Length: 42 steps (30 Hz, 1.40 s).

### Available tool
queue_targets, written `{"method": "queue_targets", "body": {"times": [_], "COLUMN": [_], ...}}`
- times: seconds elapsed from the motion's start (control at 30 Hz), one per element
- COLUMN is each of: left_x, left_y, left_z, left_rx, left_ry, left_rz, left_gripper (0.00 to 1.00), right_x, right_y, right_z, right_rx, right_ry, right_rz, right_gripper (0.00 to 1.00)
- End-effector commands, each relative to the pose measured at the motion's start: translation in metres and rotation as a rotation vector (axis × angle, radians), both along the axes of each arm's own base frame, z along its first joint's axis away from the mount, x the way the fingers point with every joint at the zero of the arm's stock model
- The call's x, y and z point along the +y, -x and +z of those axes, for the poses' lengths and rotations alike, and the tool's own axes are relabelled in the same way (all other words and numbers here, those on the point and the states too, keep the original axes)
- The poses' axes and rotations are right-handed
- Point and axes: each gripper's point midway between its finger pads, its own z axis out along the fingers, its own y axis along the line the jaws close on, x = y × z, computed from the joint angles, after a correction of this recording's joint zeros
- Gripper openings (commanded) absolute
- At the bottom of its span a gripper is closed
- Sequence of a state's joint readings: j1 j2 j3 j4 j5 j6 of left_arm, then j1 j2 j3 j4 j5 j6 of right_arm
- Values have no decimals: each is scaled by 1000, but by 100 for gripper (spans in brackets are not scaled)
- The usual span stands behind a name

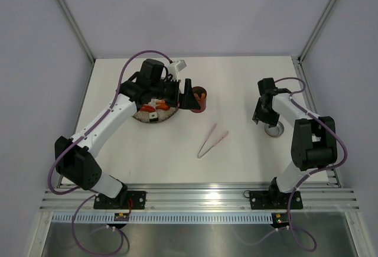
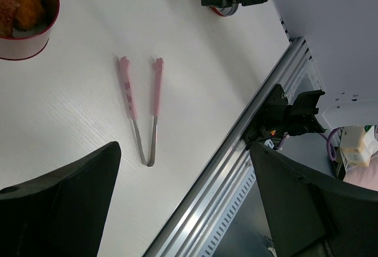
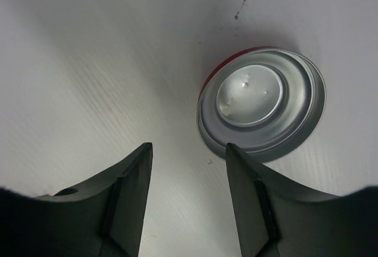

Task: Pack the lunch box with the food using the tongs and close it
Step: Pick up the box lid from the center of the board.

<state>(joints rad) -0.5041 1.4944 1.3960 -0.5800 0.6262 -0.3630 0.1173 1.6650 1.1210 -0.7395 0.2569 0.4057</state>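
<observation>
Some food [image 2: 26,3] already in box [image 2: 29,44], upper left of left wrist view; more on plate [image 1: 144,118]. Tongs [image 1: 212,140] lie mid-table, unheld. Lid [image 3: 260,109] off, silver side up, far right. Left gripper [image 2: 184,147] spread wide, empty, over plate. Right gripper [image 3: 189,147] parted, empty, just short of lid. Remaining, likely: rest of food, closing.

Room all round tongs [image 1: 211,141]; lid [image 1: 273,129] well rt.
</observation>
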Motion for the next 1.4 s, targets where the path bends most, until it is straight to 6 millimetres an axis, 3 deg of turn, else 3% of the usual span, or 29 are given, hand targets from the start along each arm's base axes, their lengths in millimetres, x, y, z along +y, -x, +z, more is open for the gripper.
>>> {"method": "queue_targets", "body": {"times": [0.0,0.27,0.37,0.47,0.5,0.6,0.8,1.03,1.17,1.37], "left_x": [-1,-1,-1,-1,-1,0,5,6,-2,-11], "left_y": [2,4,5,5,4,-1,-13,-18,-6,0], "left_z": [18,18,14,12,12,12,13,21,29,38], "left_rx": [-65,-63,-52,-52,-52,-63,-73,-90,-94,-105], "left_ry": [50,62,56,49,46,32,-11,12,99,192], "left_rz": [-22,-30,-30,-29,-26,-11,34,54,3,-34], "left_gripper": [94,94,94,94,94,94,94,93,89,90], "right_x": [-1,-9,-7,-4,-3,2,36,113,154,179], "right_y": [-8,-12,-12,-11,-11,-11,-17,-19,-12,5], "right_z": [-5,-26,-29,-23,-20,-4,46,148,203,253], "right_rx": [-24,-10,-16,-36,-46,-88,-221,-482,-598,-707], "right_ry": [-35,-27,-36,-55,-64,-96,-278,-718,-1000,-1306], "right_rz": [-19,-58,-64,-61,-60,-46,38,275,445,594], "right_gripper": [59,50,38,18,5,0,0,0,0,0]}}
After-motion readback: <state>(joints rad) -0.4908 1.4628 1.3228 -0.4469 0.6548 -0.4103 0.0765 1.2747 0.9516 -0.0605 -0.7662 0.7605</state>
